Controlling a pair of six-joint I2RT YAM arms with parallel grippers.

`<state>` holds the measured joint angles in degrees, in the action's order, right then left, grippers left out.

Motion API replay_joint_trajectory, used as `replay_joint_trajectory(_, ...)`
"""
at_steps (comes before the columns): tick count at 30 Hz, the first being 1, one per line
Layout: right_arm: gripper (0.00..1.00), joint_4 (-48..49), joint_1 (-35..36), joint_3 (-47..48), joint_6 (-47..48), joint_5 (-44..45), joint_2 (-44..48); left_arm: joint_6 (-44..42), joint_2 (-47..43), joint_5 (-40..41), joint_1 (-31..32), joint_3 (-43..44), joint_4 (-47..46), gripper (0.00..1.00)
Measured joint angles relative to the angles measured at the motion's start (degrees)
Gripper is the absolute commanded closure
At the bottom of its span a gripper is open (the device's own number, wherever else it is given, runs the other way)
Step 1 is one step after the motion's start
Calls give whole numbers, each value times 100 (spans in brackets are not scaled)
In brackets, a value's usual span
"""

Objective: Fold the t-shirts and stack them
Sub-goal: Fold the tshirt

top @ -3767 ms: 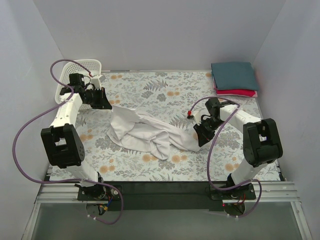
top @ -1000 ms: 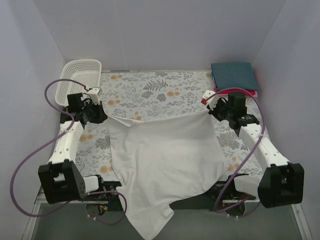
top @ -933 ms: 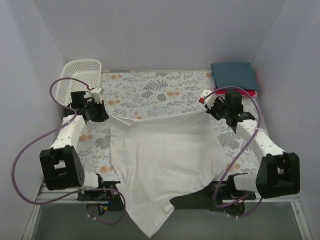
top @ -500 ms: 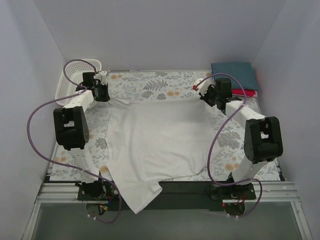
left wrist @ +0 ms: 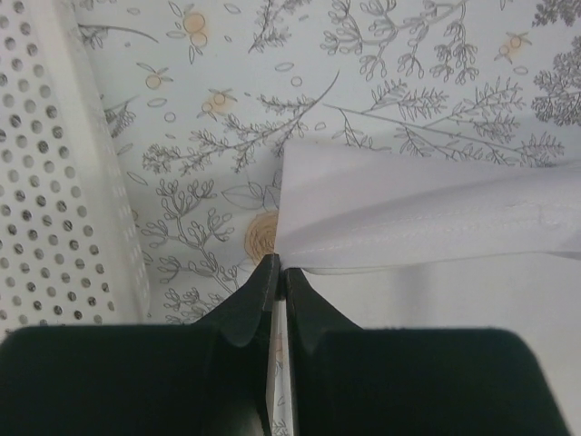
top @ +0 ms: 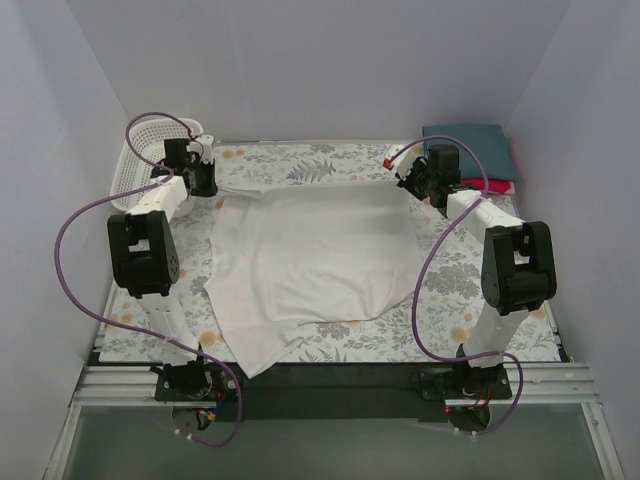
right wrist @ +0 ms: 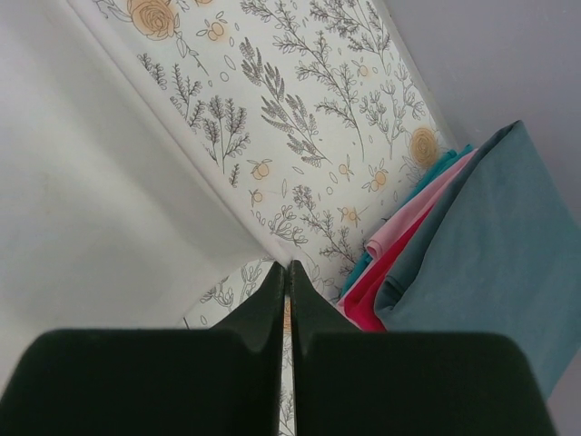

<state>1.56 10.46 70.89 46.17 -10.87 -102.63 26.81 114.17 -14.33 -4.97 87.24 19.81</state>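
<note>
The white t-shirt [top: 310, 250] lies spread across the middle of the table. Its far edge runs nearly straight between the two grippers, and its near side narrows to a wrinkled flap that reaches toward the near left edge of the floral table cloth [top: 330, 160].

The left gripper [top: 205, 183] sits at the shirt's far left corner. In the left wrist view its jaws are pressed together [left wrist: 277, 270] on a thin sliver of the white t-shirt [left wrist: 427, 209], whose stitched hem folds over just ahead of the fingertips. The right gripper [top: 413, 182] is at the far right corner. The right wrist view shows its jaws closed too [right wrist: 287, 272], with the corner of the white t-shirt [right wrist: 91, 209] drawn into the tips.

Beyond the right gripper, in the far right corner of the table, a folded dark teal shirt [top: 470, 148] lies flat on a folded red shirt [top: 500, 186]. From the right wrist the teal shirt [right wrist: 490, 245] covers the red one [right wrist: 381, 295], with pink and teal edges showing in the same stack.

A white mesh basket [top: 135, 168] stands at the far left corner, just beside the left gripper and close along the left of its view [left wrist: 45, 182].
</note>
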Motion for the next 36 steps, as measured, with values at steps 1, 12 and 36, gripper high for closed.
replay_joint_trajectory(1,99,-7,0,-9,33,2,0,-9,-48,-2,0,-90,31,100)
replay_joint_trajectory(12,99,-131,-98,-354,293,-92,258,-81,-1523,-33,15,-1054,741,100)
replay_joint_trajectory(36,99,-413,-149,-1145,688,-302,457,625,-2811,431,365,-2979,1641,100)
